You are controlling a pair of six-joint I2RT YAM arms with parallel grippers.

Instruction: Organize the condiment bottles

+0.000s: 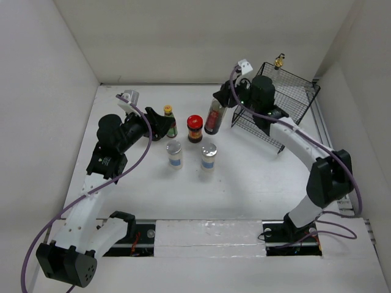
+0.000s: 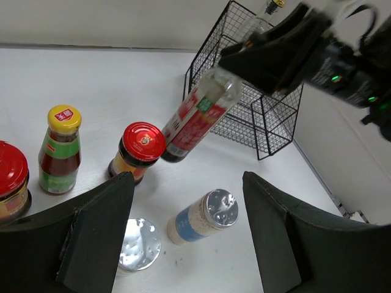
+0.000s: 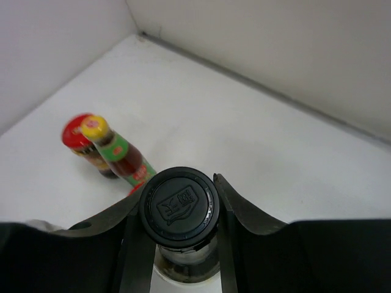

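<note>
- The bench (image 1: 244,183) is showing a job barely begun, by my judgement: five of the seven containers are standing outside the black wire basket (image 1: 293,91).
- That basket is holding, it seems, only the clear gold-capped bottle (image 1: 279,61).
- The right tool (image 3: 179,210) is pinching the tall dark black-capped bottle (image 1: 214,119) at its cap, just beside the basket. Its long axis is running at a slant, cap pointing up.
- The left tool (image 2: 186,183) is hanging spread and empty near the yellow-capped bottle (image 1: 169,121).

Right tool (image 2: 247,58) grips tilted dark bottle (image 2: 195,119) near wire basket (image 2: 272,119).

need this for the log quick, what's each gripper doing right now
left gripper: open, holding nothing
right gripper: shut on the tall black-capped bottle
</note>
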